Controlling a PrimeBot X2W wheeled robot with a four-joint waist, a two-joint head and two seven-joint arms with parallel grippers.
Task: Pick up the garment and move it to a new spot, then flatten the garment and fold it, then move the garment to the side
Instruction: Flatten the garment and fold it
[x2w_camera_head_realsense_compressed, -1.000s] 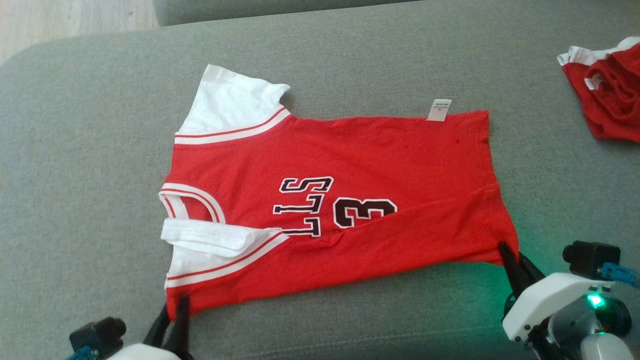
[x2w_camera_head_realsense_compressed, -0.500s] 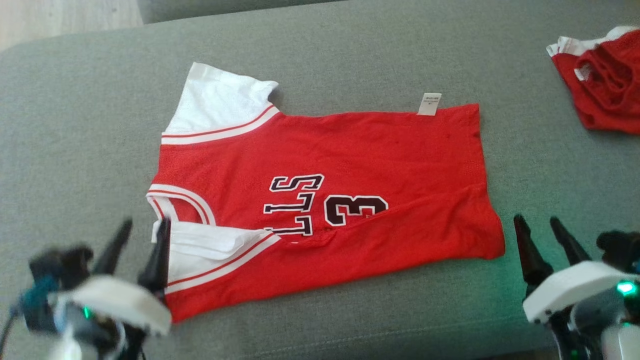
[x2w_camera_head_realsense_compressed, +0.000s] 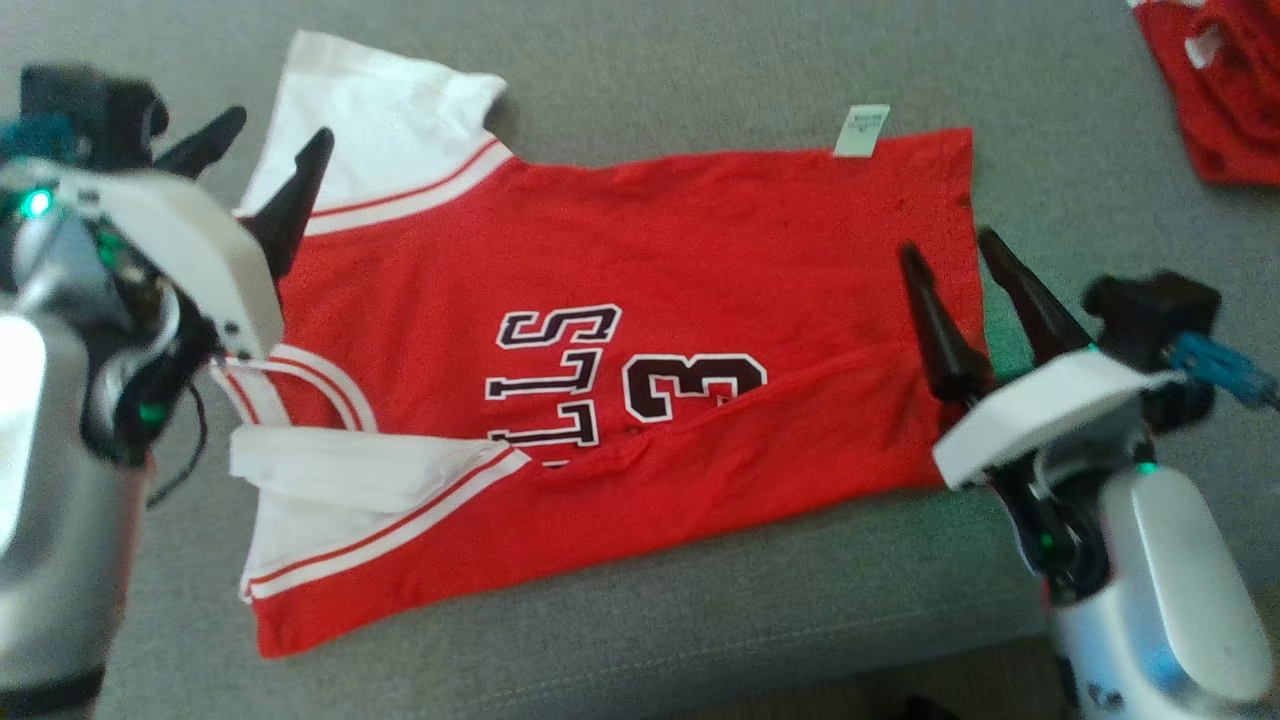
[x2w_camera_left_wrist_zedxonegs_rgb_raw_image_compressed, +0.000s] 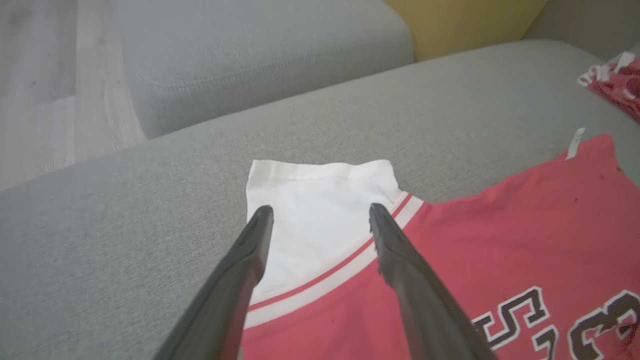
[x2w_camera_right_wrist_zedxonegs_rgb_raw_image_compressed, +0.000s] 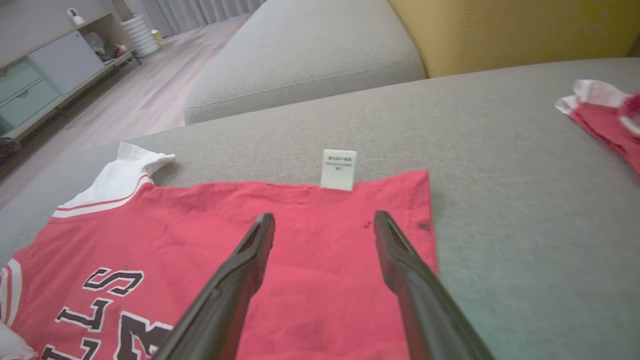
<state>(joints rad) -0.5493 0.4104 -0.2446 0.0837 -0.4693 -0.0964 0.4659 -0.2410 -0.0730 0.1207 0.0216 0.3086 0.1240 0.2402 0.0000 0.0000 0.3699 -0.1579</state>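
Between the wide-spread fingers of the left gripper (x2w_camera_left_wrist_zedxonegs_rgb_raw_image_compressed: 321, 210), seen from its own wrist, lies the white sleeve (x2w_camera_left_wrist_zedxonegs_rgb_raw_image_compressed: 310, 200) of the red jersey (x2w_camera_head_realsense_compressed: 650, 250). One dark tip is over the sleeve's outer edge and the other is close to the red-and-white stripe where sleeve meets body; whether either tip touches the cloth I cannot tell, and the gripper holds nothing. Behind it, toward the robot, are the jersey's neckline (x2w_camera_head_realsense_compressed: 300, 380) and the other sleeve (x2w_camera_head_realsense_compressed: 340, 470), which is folded in on itself. The right gripper (x2w_camera_right_wrist_zedxonegs_rgb_raw_image_compressed: 324, 216) is also open wide and empty, over the hem end of the jersey with its outer finger near the hem's edge. Just ahead of the gap between its fingers a small white label (x2w_camera_right_wrist_zedxonegs_rgb_raw_image_compressed: 339, 170) sticks out past the far edge of the cloth. To that gripper's left the black lettering and the number 3 (x2w_camera_head_realsense_compressed: 690, 390) face up, partly covered where the side nearest the robot is folded over onto them. The jersey lies spread flat on a gray sofa cushion (x2w_camera_head_realsense_compressed: 650, 620). Well apart, off to the right gripper's right, a second red and white garment (x2w_camera_right_wrist_zedxonegs_rgb_raw_image_compressed: 605, 115) lies bunched on the same cushion. A yellow cushion (x2w_camera_right_wrist_zedxonegs_rgb_raw_image_compressed: 500, 30) stands beyond it.
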